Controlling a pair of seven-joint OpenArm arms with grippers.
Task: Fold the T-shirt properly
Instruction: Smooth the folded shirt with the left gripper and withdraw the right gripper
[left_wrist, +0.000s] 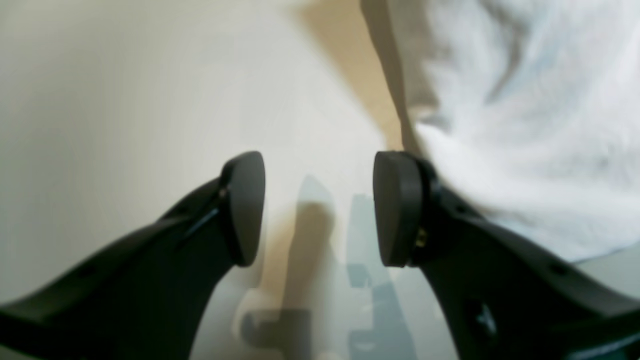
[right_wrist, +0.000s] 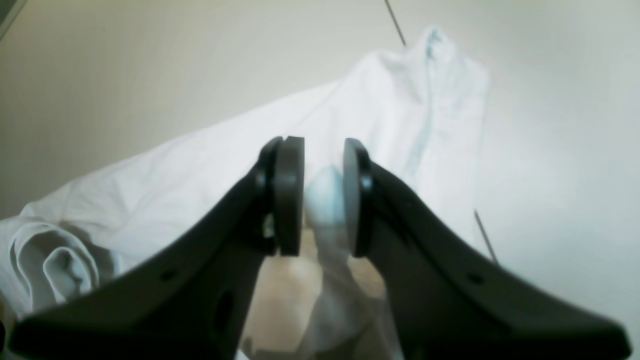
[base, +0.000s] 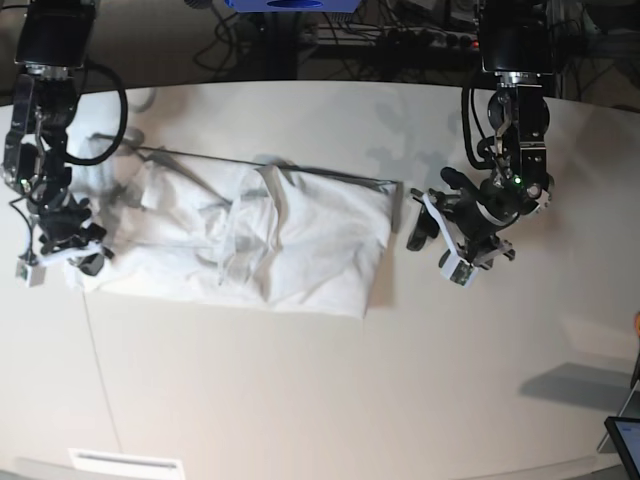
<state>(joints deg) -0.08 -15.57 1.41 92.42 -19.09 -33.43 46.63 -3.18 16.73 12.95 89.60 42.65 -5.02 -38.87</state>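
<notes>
- One right gripper is at the left side of the base view, at the left end of the cloth; in its wrist view the two pads stand a little apart, and nothing sits between them; the white fabric lies below.
- One T-shirt — white, wrinkled — lies in the middle of the table, spread as a wide band with several folds; its left end lies below the right gripper, its right edge is near the other gripper but apart from it.
- One left gripper is at the right side of the base view, just beside the right edge of the shirt; its two fingers are clearly apart and hold nothing; only bare tabletop shows between them.
- Two arms in total, one shirt, one table.
</notes>
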